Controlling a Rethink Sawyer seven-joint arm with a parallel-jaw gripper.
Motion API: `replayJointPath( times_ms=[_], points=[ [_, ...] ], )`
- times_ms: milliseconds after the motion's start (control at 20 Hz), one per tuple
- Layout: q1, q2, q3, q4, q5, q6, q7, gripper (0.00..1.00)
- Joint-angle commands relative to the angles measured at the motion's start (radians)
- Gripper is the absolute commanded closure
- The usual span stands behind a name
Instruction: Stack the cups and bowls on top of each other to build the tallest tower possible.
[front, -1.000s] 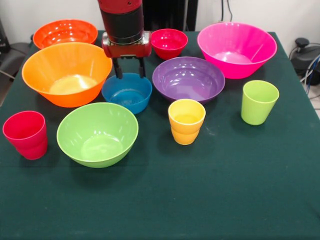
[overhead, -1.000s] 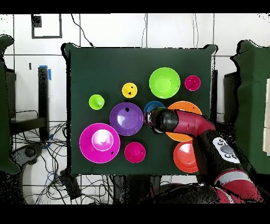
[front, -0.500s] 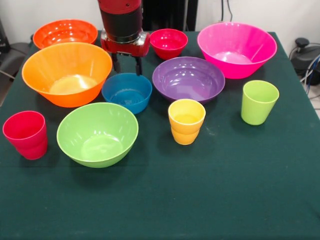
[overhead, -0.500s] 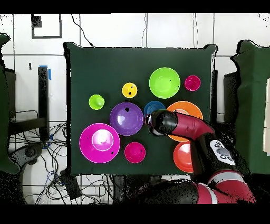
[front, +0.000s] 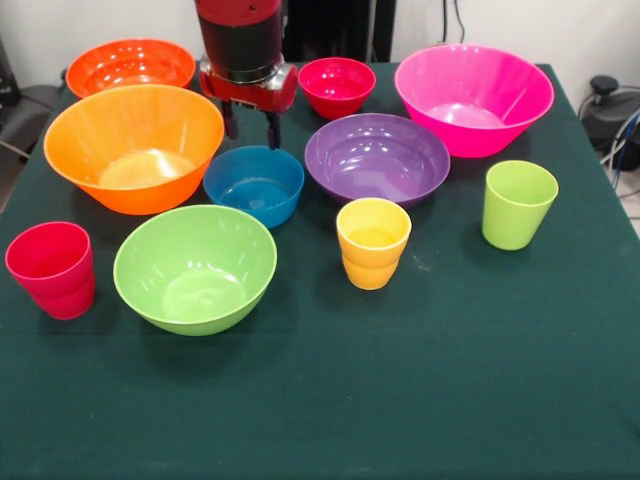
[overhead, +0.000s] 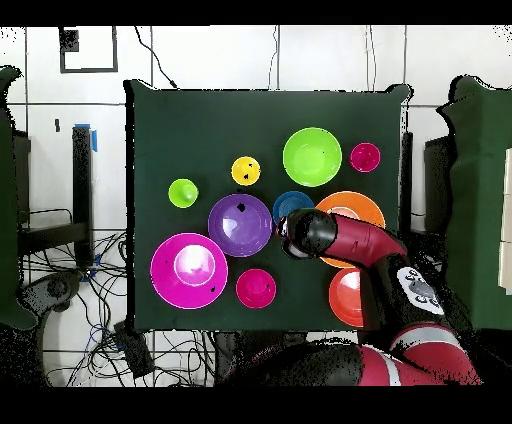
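The table (front: 480, 400) is covered in dark green cloth, matt, with a fine felt-like texture. All bowls appear to be smooth, glossy plastic: the pink bowl (front: 474, 96) and purple bowl (front: 377, 158) carry bright highlights, as do the light orange bowl (front: 133, 146), lime green bowl (front: 194, 267) and blue bowl (front: 254, 184). The yellow cup (front: 373, 242) shows the same glossy moulded finish. The gripper (front: 251, 128) housing is glossy red; its dark fingers (front: 272, 130) look matt, material uncertain.
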Motion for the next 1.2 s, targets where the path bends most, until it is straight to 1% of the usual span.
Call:
replayJointPath(
  times_ms=[50,150,350,450,650,800,950,1200],
  points=[
    [0.041,0.009,0.027,0.058,0.035,-0.001,0.140,0.00],
    [0.042,0.013,0.020,0.085,0.045,-0.019,0.157,0.00],
    [0.038,0.011,0.000,0.151,0.047,-0.096,0.191,0.00],
    [0.032,0.020,-0.003,0.170,0.049,-0.127,0.199,0.00],
    [0.033,0.027,-0.011,0.182,0.067,-0.143,0.217,0.00],
    [0.021,0.036,-0.013,0.204,0.063,-0.185,0.218,0.00],
    [0.006,0.053,-0.012,0.190,0.062,-0.195,0.205,0.00],
    [0.006,0.064,-0.015,0.157,0.072,-0.169,0.194,0.00]
  ],
)
